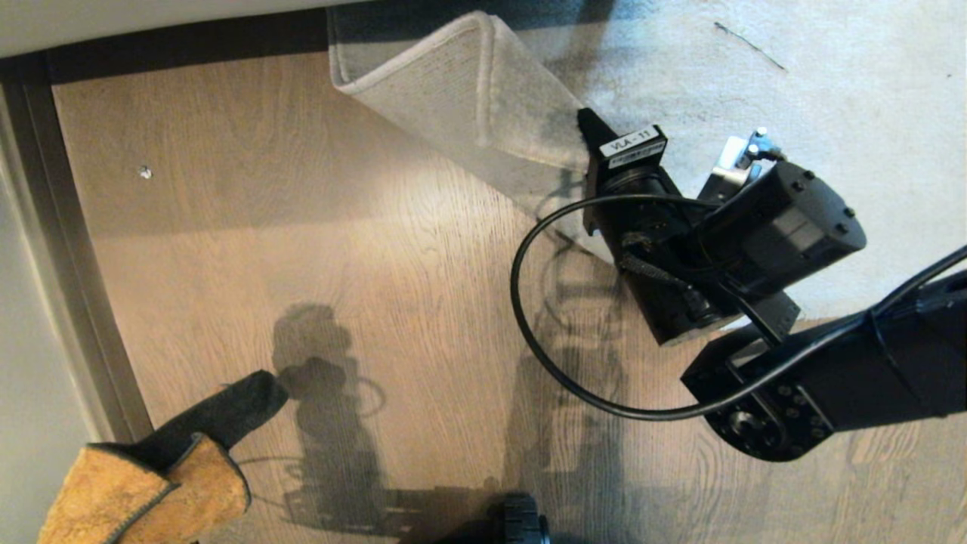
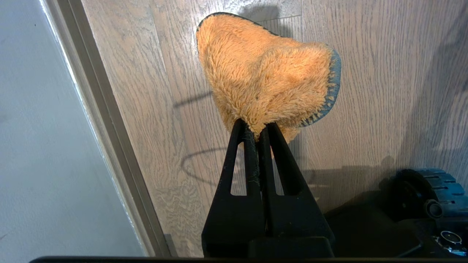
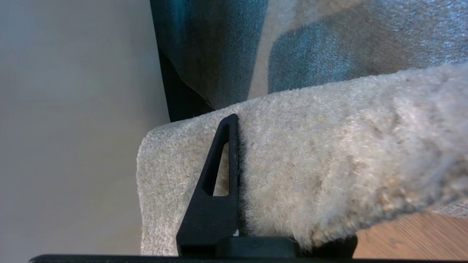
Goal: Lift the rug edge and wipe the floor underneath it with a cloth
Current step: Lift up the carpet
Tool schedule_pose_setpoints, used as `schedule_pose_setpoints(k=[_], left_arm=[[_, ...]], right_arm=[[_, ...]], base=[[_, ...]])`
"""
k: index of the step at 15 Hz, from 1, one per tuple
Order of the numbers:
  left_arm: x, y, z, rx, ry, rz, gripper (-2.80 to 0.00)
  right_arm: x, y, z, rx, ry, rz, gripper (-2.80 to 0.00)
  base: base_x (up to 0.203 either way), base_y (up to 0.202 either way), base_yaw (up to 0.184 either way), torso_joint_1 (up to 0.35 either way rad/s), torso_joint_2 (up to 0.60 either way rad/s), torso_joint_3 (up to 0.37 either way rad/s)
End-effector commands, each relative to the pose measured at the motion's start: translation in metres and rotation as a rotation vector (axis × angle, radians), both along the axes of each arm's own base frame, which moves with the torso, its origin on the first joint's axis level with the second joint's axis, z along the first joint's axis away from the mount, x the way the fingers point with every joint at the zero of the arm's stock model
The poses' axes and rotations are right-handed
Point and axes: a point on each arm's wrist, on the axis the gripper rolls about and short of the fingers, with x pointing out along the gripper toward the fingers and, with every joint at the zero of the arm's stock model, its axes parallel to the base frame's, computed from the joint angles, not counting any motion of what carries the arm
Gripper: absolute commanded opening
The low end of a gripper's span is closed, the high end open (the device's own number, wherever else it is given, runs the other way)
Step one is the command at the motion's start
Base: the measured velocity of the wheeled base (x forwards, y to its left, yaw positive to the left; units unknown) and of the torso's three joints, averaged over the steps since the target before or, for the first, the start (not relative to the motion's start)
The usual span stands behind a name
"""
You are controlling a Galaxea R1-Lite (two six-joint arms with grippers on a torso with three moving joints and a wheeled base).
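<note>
The rug edge is raised off the floor and folded back, its pale backing facing me. My right gripper is shut on that border where it meets the flat grey rug. In the right wrist view one black finger presses against the pile of the rug edge; the other finger is hidden behind it. The mustard-orange cloth hangs at the lower left above the floor, black reverse showing. My left gripper is shut on the cloth, parked near the wall.
A metal threshold strip and a pale wall run along the left, a dark skirting strip along the top. A small white speck lies on the planks. The right arm's cable loops over the floor. A base wheel shows below.
</note>
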Motion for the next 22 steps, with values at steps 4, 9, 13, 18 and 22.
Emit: schedule_pose_setpoints(k=[4, 9, 13, 18, 22], left_arm=[[0.000, 0.000, 0.000, 0.001, 0.000, 0.000, -2.80], [0.000, 0.000, 0.000, 0.001, 0.000, 0.000, -2.80], [0.000, 0.000, 0.000, 0.001, 0.000, 0.000, -2.80], [0.000, 0.000, 0.000, 0.010, 0.000, -0.003, -2.80], [0.000, 0.000, 0.000, 0.014, 0.000, -0.014, -2.80]], right_arm=[[-0.003, -0.003, 0.006, 0.035, -0.039, -0.005, -2.80], [-0.002, -0.002, 0.004, 0.031, -0.039, 0.000, -2.80], [-0.002, -0.002, 0.001, 0.023, -0.029, -0.001, -2.80], [0.001, 0.000, -0.006, 0.010, -0.014, 0.001, -2.80], [0.001, 0.000, -0.006, 0.011, -0.013, 0.001, -2.80]], base=[[0.000, 0.000, 0.000, 0.000, 0.00, 0.000], [0.000, 0.000, 0.000, 0.000, 0.00, 0.000], [0.000, 0.000, 0.000, 0.000, 0.00, 0.000], [0.000, 0.000, 0.000, 0.000, 0.00, 0.000], [0.000, 0.000, 0.000, 0.000, 0.00, 0.000]])
